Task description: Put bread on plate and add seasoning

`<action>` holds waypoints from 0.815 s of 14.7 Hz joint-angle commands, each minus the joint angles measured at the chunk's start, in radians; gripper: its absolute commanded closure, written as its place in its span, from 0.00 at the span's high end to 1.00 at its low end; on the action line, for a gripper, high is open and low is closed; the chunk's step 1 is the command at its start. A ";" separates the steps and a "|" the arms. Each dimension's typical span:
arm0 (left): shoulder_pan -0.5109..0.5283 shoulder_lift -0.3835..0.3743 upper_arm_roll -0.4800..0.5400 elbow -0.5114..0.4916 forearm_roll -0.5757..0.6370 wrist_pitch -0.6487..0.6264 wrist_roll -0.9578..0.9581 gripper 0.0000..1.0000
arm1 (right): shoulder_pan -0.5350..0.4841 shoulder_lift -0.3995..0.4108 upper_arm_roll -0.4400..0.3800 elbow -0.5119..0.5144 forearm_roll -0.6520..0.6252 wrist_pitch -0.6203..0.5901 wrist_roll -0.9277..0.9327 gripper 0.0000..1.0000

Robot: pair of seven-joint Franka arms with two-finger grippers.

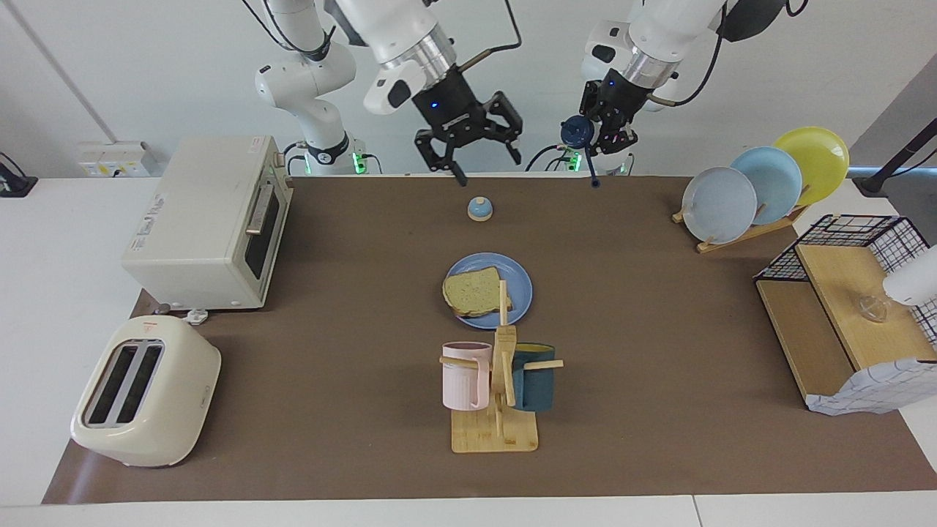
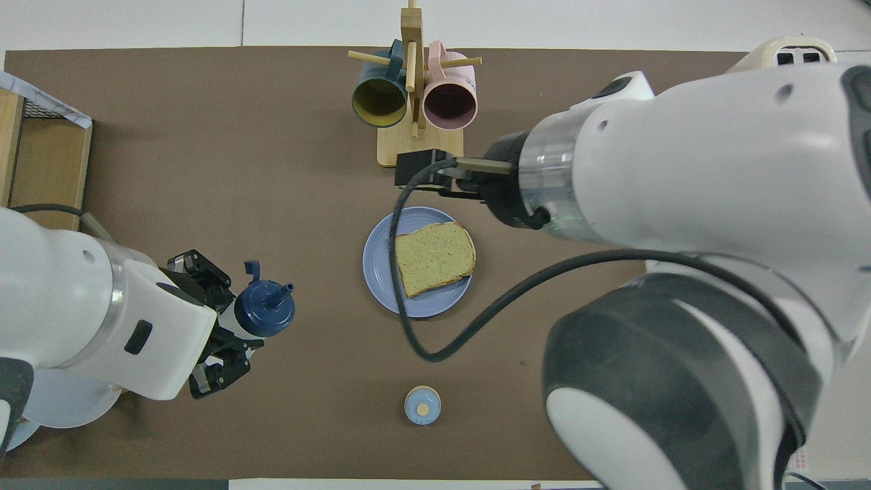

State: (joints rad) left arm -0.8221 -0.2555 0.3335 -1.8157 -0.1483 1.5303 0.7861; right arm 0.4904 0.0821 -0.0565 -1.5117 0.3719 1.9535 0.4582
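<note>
On the tabletop (image 1: 307, 454) the plate (image 1: 521, 287) serves as landmark, and entries run across the facing view from the right arm's end to the left arm's end; toaster oven (image 1: 208, 219) and toaster (image 1: 143, 399) stand well apart from the plate at the right arm's end, the toaster farther from the robots; right claw (image 1: 479, 165) hangs raised over the strip of tabletop between the plate and the mug tree, fingers spread apart, nothing between them; judged to be waiting; bell (image 1: 479, 209) sits on the tabletop between the plate and the robots; bread (image 1: 474, 291) lies flat on the plate, so that half of the task reads as done; mug tree (image 1: 504, 380) with pink and dark teal mugs stands just beside the plate, farther from the robots.

Left claw (image 1: 611, 132) is up in the air, clamped on the seasoning (image 1: 577, 132); cap lid flipped back, nozzle exposed; overhead view shows bottle and claw over bare tabletop toward the left arm's end from the plate, well apart from it.

Key relation: the bread lies from the held bottle toward the right arm's end and somewhat farther from the robots; the left arm carries the bottle, so the move falls to it; judgement: carry the bottle over the slice, then tip the nozzle down; tipping short of the plate would scatter seasoning on the tabletop; plate rack (image 1: 761, 190) and wire shelf (image 1: 842, 307) stand at the left arm's end, well apart from the plate.
</note>
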 commanded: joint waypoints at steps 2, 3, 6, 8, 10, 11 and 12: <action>-0.012 -0.013 -0.037 -0.014 0.030 0.027 -0.082 0.00 | -0.154 -0.068 0.012 -0.105 -0.160 -0.094 -0.209 1.00; -0.014 -0.010 -0.048 -0.011 0.065 0.028 -0.087 0.00 | -0.189 -0.068 0.012 -0.105 -0.171 -0.129 -0.245 1.00; -0.012 0.007 -0.100 -0.007 0.124 0.034 -0.145 0.00 | -0.254 -0.055 0.009 -0.050 -0.239 -0.249 -0.253 1.00; -0.012 0.033 -0.131 0.007 0.165 0.034 -0.162 0.00 | -0.259 -0.053 0.009 -0.030 -0.371 -0.325 -0.256 1.00; -0.015 0.106 -0.164 0.044 0.273 0.034 -0.177 0.00 | -0.364 -0.030 -0.003 0.020 -0.384 -0.448 -0.283 1.00; -0.015 0.132 -0.183 0.062 0.301 0.031 -0.177 0.00 | -0.371 -0.028 -0.005 0.021 -0.393 -0.455 -0.286 1.00; -0.015 0.160 -0.198 0.082 0.320 0.028 -0.188 0.00 | -0.374 -0.027 -0.003 0.022 -0.416 -0.453 -0.286 1.00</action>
State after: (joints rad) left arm -0.8231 -0.1784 0.1649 -1.8018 0.1108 1.5597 0.6314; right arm 0.1618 0.0359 -0.0663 -1.5252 -0.0133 1.5330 0.1978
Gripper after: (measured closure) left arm 0.648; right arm 0.000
